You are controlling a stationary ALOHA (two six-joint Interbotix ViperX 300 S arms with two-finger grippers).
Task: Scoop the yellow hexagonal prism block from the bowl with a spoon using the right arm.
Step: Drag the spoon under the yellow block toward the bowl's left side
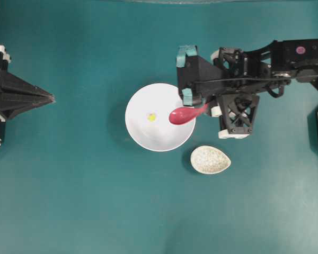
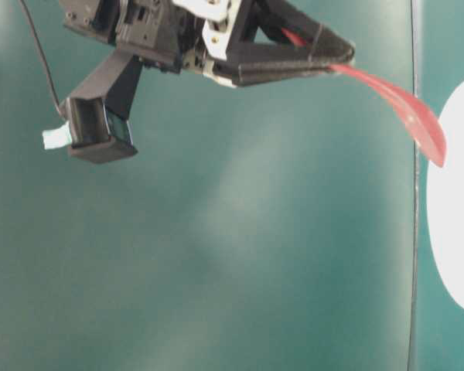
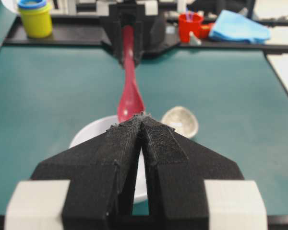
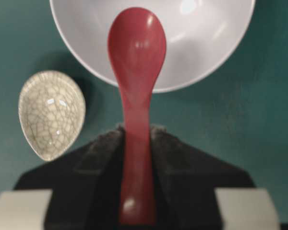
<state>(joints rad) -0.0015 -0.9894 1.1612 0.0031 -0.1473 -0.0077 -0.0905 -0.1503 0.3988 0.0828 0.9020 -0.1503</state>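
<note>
From overhead, my right claw (image 1: 193,108) is clenched on the handle of the spoon (image 1: 183,115), whose scoop hangs over the right rim of the bowl (image 1: 143,135); the yellow hexagonal prism block (image 1: 152,117) lies near the bowl's middle, apart from the scoop, so the pickup is done and the scooping itself is left. My left claw (image 1: 50,97) sits pinched together, idle, far off at the left, and a speckled dish (image 1: 210,159) rests on the teal surface (image 1: 69,201) just beside the bowl. At table level, the spoon (image 2: 402,104) slopes down from my claw toward the bowl's (image 2: 456,209) edge, not yet inside. Through the left wrist view, the spoon (image 3: 129,91) points toward me above the bowl (image 3: 89,134). Through the right wrist view, the handle is gripped between my pads (image 4: 98,153), the scoop (image 4: 137,43) over the bowl (image 4: 201,48); the block is hidden here.
</note>
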